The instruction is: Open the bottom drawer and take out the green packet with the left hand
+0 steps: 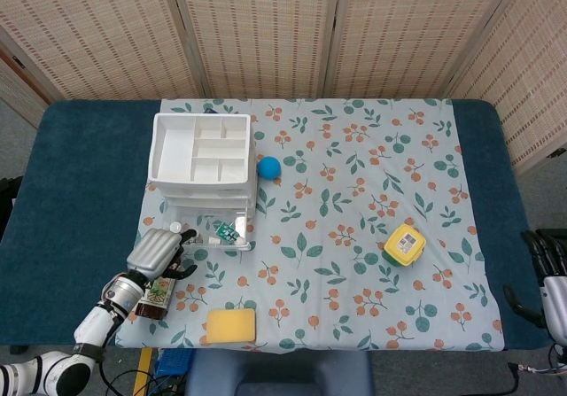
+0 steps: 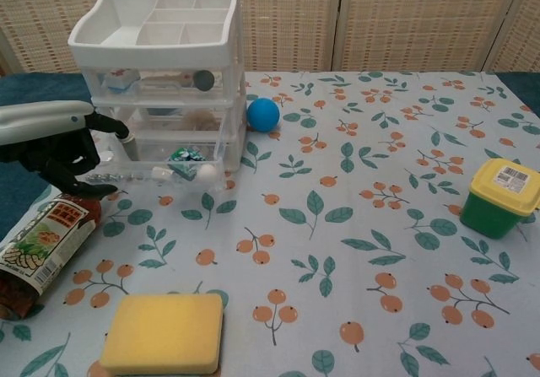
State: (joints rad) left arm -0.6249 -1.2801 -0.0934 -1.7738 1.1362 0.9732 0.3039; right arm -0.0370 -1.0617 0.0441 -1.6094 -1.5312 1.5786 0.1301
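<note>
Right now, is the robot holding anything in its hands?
No. The left hand hovers with fingers apart beside the open bottom drawer, holding nothing. The right hand hangs off the table's edge, with nothing seen in it.

Glossy white plastic drawer unit; matt printed cloth

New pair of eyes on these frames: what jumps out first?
The white drawer unit at the cloth's left, its bottom drawer pulled out with a green packet inside. The left hand hovers at that drawer's left front corner, holding nothing, above a jar lying on its side. Then the colours: a blue ball beside the unit, a yellow sponge near the front edge.
</note>
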